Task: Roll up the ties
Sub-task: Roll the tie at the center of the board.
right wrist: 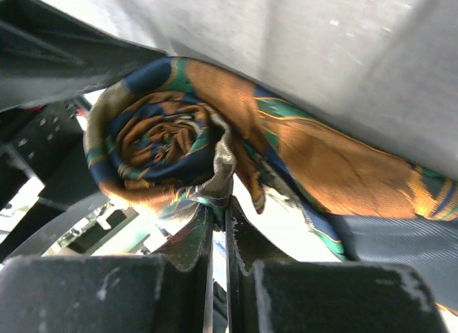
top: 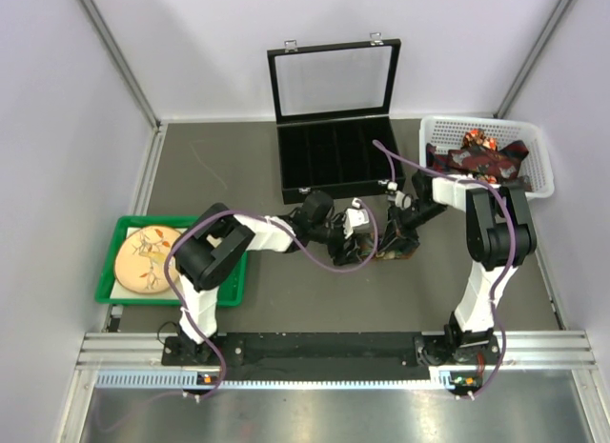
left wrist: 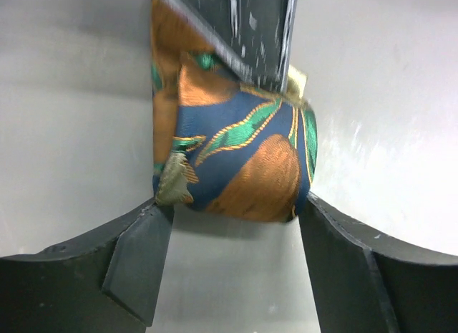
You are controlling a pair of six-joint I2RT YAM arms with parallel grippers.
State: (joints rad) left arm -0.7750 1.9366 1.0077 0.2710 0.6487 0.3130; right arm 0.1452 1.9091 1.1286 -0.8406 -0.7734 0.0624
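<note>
Tie (left wrist: pixel 236 161) is mid-table, just near of the case (top: pixel 338 191), between both arms, partly wound. L gripper (left wrist: pixel 235 208) has jaws spread wide w/ one finger on each end of the roll (right wrist: pixel 164 143). Both tips touch fabric, so I read it as a light clamp across the roll's width, prob. to stop the coil telescoping or unwinding. How hard it squeezes, can't tell.

R gripper (right wrist: pixel 215 225) has fingers pressed nearly together, pinching a small fold of the tie's edge right below the roll. I judge that pinch is the anchor: hold the edge, wind the rest around it.

Unwound tail (right wrist: pixel 343 175) runs off right from the roll, against the grey table (top: pixel 315 300), so rolling isn't finished on this one. R wrist cam sees the spiral end-on, so the roll looks tipped up. Whether it rests on the table, can't tell.

Other ties (top: pixel 481 155) sit heaped in the white basket (top: pixel 434 127) far right, not yet rolled. Case is open, lid up, slots facing up, presumably where rolls go. Green tray (top: pixel 107 271) w/ plate (top: pixel 143 257) is near left, well apart, not involved.

Next needs: feed the tail in w/o L fingers slipping off the ends. Risk: slick fabric, so the coil could spring loose if either grip lets go.
</note>
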